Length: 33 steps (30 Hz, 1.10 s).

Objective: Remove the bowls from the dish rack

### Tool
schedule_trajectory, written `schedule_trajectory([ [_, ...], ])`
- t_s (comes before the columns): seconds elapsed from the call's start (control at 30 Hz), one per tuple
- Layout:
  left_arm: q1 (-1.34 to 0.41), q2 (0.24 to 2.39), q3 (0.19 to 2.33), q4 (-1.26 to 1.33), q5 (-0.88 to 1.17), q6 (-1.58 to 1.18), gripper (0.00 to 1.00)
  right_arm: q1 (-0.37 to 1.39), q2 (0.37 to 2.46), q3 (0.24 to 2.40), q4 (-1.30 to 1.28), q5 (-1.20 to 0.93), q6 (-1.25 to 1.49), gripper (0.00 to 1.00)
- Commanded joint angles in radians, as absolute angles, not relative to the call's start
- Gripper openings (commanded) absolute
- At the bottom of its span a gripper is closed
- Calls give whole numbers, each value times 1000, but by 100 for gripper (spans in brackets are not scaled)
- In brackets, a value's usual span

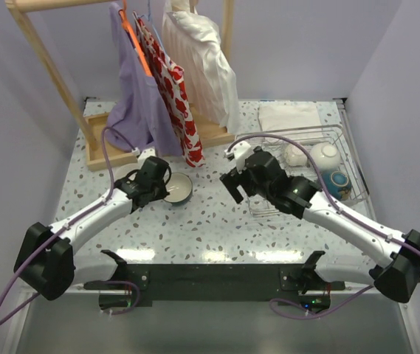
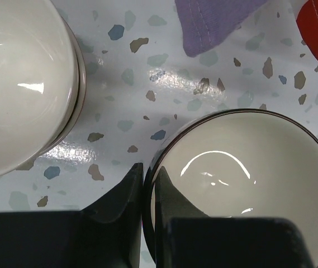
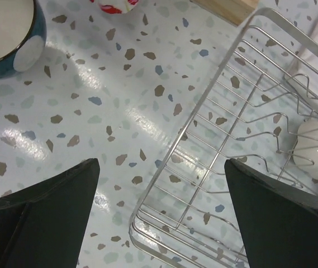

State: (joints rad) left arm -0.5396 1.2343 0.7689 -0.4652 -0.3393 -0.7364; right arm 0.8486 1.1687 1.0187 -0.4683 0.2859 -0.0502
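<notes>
The dish rack (image 1: 309, 171), a silver wire basket, stands on the right side of the speckled bench (image 1: 210, 228), toward its far edge. Left of it, along the far side, a wooden clothes stand (image 1: 110, 151) carries a purple garment (image 1: 139, 88), a red floral garment (image 1: 176, 88) and a white garment (image 1: 202, 63). A folded white cloth (image 1: 291, 114) lies just beyond the rack.

The left arm (image 1: 91, 214) reaches toward the middle of the bench. The right arm (image 1: 342, 214) reaches toward the rack's near left corner.

Three bowls show inside the rack, in its far right part: a cream bowl (image 1: 294, 155), a white bowl (image 1: 325, 153) just right of it, and a teal bowl (image 1: 336, 182) nearer. Out on the bench, left of the rack and well apart from it, a blue-walled bowl (image 1: 181, 188) with a cream inside stands upright. Just left of it, not touching, is a stack of pale glossy bowls (image 2: 24, 84), mostly hidden under the left wrist from above.

The left fingers (image 2: 138, 192) are almost closed, pinching the left rim of the blue-walled bowl, one finger outside the wall and one inside. The right fingers (image 1: 235, 186) are spread as wide as they go and hold nothing. One hangs over bare bench and the other over the rack's near left corner.
</notes>
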Motion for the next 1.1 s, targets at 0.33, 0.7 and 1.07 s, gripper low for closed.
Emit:
schedule_trajectory([
  [0.33,-578,1241,664,-151,-534,-765,0,657,1060,960,-456,121,89,99],
  [0.7,-578,1362,672,-83,-557,-782,0,646,1014,908,-442,112,92,99],
  [1.07,-577,1407,686,-101,-557,-801,19,634,1008,879,-440,130,94,99],
])
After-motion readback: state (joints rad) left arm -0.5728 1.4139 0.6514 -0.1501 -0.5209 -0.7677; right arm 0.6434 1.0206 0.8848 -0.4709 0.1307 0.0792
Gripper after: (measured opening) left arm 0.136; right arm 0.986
